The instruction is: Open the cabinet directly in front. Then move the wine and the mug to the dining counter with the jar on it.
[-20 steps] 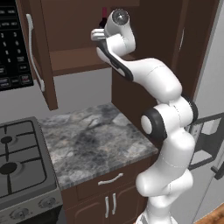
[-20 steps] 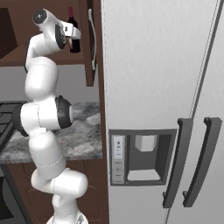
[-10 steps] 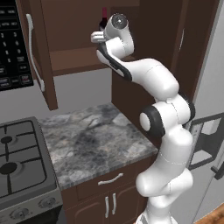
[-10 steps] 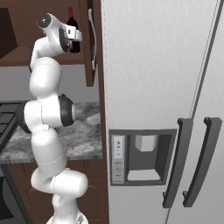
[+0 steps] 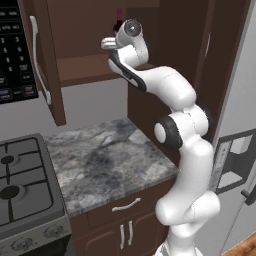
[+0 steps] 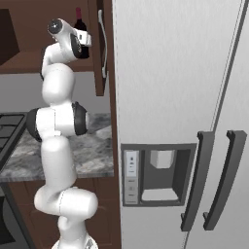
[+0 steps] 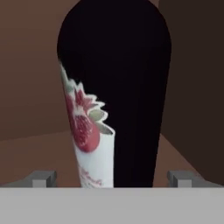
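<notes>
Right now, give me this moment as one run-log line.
cabinet: doors open | claw: open, fingertips either side of wine, no grip yet | wine: upright on cabinet shelf | phase: closing in to grasp

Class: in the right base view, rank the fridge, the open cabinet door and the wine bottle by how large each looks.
1. Fridge, largest by far.
2. Cabinet door.
3. Wine bottle, smallest; the arm covers its lower part.

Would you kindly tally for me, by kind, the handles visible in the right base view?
Long vertical silver bar handle on the dark brown wooden cabinet door: 1
Dark curved vertical handles on the pale grey refrigerator doors: 2
Total: 3
</notes>
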Available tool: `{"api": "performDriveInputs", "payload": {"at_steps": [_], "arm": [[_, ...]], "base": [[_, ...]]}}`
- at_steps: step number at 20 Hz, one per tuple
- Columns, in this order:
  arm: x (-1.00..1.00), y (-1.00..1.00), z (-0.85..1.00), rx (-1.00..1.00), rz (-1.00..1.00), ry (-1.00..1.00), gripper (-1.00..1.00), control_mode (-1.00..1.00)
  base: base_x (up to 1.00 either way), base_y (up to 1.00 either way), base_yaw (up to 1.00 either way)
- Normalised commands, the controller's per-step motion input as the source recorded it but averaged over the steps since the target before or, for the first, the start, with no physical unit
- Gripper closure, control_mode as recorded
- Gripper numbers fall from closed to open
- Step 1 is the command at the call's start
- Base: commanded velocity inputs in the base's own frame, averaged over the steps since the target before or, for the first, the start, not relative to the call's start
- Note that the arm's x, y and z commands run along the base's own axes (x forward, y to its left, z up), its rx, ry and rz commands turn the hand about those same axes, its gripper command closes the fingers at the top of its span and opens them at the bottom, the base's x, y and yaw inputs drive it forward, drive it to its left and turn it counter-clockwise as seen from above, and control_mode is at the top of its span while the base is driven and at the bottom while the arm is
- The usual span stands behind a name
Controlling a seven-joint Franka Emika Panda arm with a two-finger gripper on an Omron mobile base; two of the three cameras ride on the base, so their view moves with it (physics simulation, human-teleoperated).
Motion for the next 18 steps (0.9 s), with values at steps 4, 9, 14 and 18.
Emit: {"api": "performDriveInputs", "payload": {"at_steps": [4,9,14,18], "arm": [[0.40,0.11,0.00,-0.01,0.00,0.01,-1.00,-1.00],[0.31,0.01,0.00,-0.01,0.00,0.08,-1.00,-1.00],[0.14,0.00,-0.11,-0.03,0.00,0.09,1.00,-1.00],[0.00,0.00,0.00,0.00,0.00,0.01,1.00,-1.00]], "base": [[0.00,0.00,0.00],[0.00,0.00,0.00],[0.00,0.00,0.00],[0.00,0.00,0.00]]}}
